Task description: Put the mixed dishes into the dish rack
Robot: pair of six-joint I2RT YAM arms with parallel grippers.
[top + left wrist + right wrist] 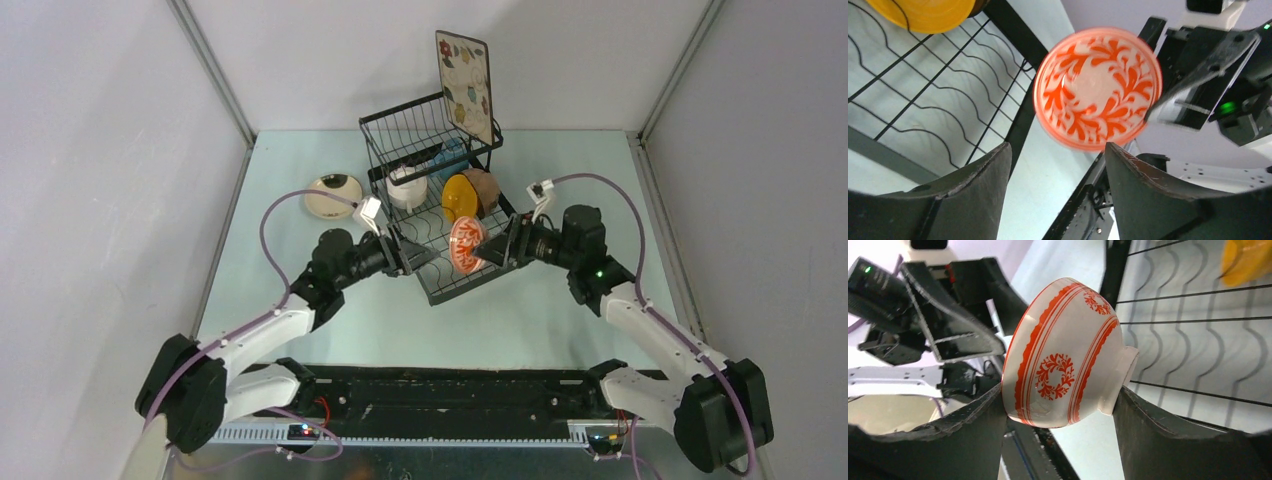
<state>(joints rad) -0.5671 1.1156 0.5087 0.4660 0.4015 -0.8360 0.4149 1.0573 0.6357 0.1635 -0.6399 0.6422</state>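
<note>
Right gripper (1060,392) is clamped on the red-patterned bowl (1063,355), with one finger at its rim and the other at its foot. It holds the bowl on its side above the front part of the dish rack (405,135), over the lower tray. Left gripper (422,256) hovers just beside, jaws apart and empty, facing the inside of the bowl. The two grippers are near, so I think they may collide. The bowl may also meet the tray wires crooked and fall flat, or knock the yellow bowl (459,196) behind it. The grip looks thin: only rim and small foot are pinched, so the bowl may turn or slip out.
</note>
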